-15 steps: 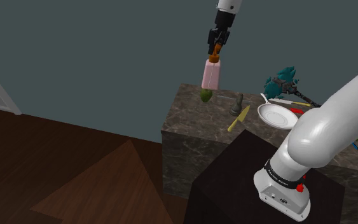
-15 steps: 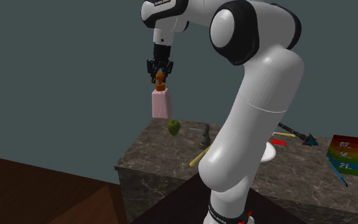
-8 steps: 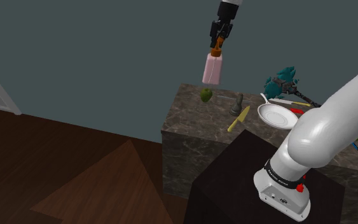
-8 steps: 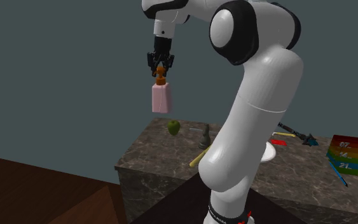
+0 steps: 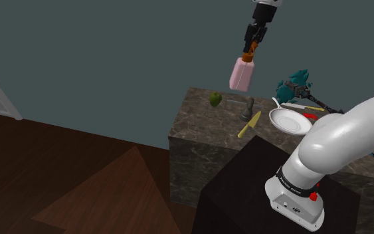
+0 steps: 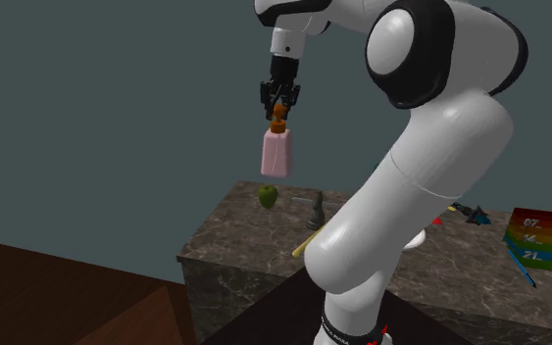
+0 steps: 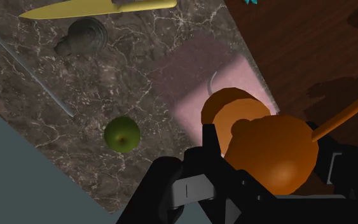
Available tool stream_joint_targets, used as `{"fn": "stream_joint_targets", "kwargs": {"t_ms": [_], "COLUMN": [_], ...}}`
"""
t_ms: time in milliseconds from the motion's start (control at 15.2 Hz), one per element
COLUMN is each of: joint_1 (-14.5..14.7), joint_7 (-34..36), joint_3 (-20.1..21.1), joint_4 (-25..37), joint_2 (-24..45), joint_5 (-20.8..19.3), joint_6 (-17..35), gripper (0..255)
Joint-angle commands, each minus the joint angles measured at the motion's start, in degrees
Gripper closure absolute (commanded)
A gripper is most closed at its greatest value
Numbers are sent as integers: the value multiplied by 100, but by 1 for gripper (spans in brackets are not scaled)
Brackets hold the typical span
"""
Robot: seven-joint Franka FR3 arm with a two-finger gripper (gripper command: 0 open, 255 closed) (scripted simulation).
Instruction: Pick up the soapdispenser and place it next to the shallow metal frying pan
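A pink soap dispenser (image 5: 240, 75) with an orange pump hangs in the air above the marble counter (image 5: 198, 129), and my gripper (image 5: 252, 44) is shut on the pump. In the second exterior view the soap dispenser (image 6: 276, 154) hangs straight down from the gripper (image 6: 279, 101), well above the counter top. The wrist view has the orange pump (image 7: 269, 149) clasped between the black fingers (image 7: 199, 175), with the pink body (image 7: 215, 83) below it. A shallow pale frying pan (image 5: 289, 120) lies on the counter, toward the shoulder view's right of the bottle.
Under the bottle lie a green apple (image 5: 214, 99), a dark chess-like figure (image 5: 249, 108) and a yellow knife (image 5: 250, 124). A teal object (image 5: 294, 83) and thin tools sit behind the pan. A rainbow-striped box (image 6: 543, 240) rests further along. The dark stand (image 5: 245, 193) fronts the counter.
The gripper has carried the soap dispenser toward the shoulder view's right and a little higher, from above the apple to above the dark figure. The grip on the pump is unchanged.
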Motion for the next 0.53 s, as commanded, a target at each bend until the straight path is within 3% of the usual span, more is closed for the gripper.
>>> {"fn": "stream_joint_targets", "kwargs": {"t_ms": [0, 462], "joint_1": [-103, -483], "joint_7": [-163, -771], "joint_3": [-103, -510], "joint_4": [-157, -609], "joint_2": [-268, -1110], "joint_5": [-126, -610], "joint_6": [-117, -501], "gripper": [255, 255]}}
